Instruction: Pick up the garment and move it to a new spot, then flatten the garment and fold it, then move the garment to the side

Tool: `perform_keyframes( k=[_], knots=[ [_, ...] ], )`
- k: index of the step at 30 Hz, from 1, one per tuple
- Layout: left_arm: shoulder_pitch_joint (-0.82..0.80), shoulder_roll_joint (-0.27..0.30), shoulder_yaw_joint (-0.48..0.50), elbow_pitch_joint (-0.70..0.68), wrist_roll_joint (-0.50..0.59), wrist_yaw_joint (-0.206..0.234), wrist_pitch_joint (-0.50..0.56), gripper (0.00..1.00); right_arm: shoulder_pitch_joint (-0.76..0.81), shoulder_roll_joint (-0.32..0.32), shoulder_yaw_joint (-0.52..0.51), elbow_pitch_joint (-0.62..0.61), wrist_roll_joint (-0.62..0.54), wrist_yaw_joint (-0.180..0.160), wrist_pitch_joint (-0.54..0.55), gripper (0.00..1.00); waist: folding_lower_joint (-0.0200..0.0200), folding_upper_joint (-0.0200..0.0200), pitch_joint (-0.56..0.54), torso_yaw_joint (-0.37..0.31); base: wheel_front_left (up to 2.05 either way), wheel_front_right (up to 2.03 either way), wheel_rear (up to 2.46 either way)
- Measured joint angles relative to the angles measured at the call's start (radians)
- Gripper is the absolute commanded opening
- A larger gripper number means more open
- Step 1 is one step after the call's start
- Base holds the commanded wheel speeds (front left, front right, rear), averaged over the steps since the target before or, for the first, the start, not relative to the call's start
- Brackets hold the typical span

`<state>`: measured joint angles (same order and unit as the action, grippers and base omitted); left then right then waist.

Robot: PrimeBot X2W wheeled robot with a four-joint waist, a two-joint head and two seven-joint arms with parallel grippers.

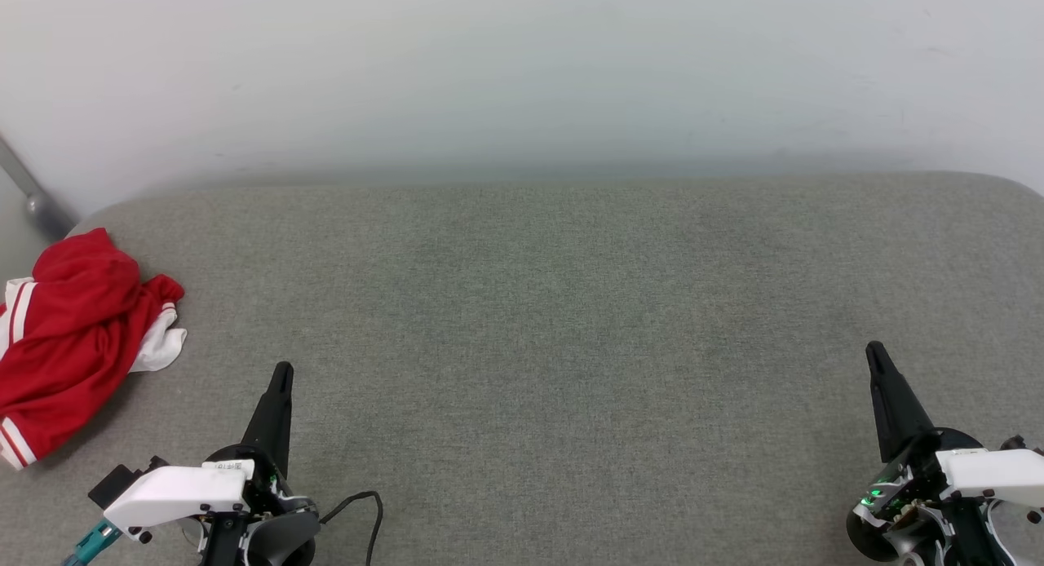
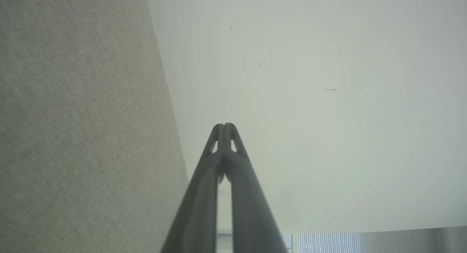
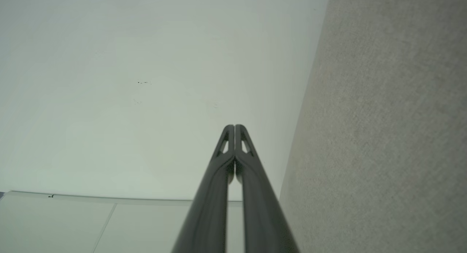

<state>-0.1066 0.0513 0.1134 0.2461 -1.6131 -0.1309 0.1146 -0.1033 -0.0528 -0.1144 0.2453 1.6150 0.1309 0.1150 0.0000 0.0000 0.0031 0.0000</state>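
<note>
garment (image 1: 69, 338): crumpled at far left edge of grey surface (image 1: 538, 321) | left gripper (image 1: 280, 378), right gripper (image 1: 878, 358): clenched, empty | step: open left jaws wide, pinch the highest fold.

Bare lab-like room: grey cloth-covered surface (image 1: 571, 346) against white wall (image 1: 522, 77).

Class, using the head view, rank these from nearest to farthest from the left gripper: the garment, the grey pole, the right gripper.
1. garment: crumpled just left of the left gripper.
2. pole: far-left corner, beyond the garment.
3. right gripper: across the grey surface, on the right side.
</note>
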Motion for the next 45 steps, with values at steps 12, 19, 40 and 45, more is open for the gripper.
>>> perform_keyframes(
  k=[12, 19, 40, 45],
  knots=[
    [0.000, 0.000, 0.000, 0.000, 0.000, 0.000, 0.000, 0.00, 0.000, 0.000, 0.000, 0.000, 0.000, 0.000, 0.000, 0.00, -0.0001, 0.0000, 0.000, 0.000, 0.00, 0.00, 0.00],
    [0.000, 0.000, 0.000, 0.000, 0.000, 0.000, 0.000, 0.00, 0.000, 0.000, 0.000, 0.000, 0.000, 0.000, 0.000, 0.00, -0.0001, 0.0000, 0.000, 0.000, 0.00, 0.00, 0.00],
    [0.042, -0.005, -0.009, 0.002, 0.100, 0.018, -0.049, 1.00, 0.050, 0.002, -0.003, 0.004, -0.114, 0.000, -0.048, 1.00, 0.0000, 0.0000, 0.001, -0.001, 0.00, 0.00, 0.00],
    [0.043, -0.005, -0.016, -0.036, 0.199, 0.056, -0.072, 1.00, 0.068, 0.002, -0.009, -0.028, -0.215, 0.000, -0.071, 1.00, -0.0001, 0.0000, 0.002, -0.001, 0.00, 0.00, 0.00]
  ],
)
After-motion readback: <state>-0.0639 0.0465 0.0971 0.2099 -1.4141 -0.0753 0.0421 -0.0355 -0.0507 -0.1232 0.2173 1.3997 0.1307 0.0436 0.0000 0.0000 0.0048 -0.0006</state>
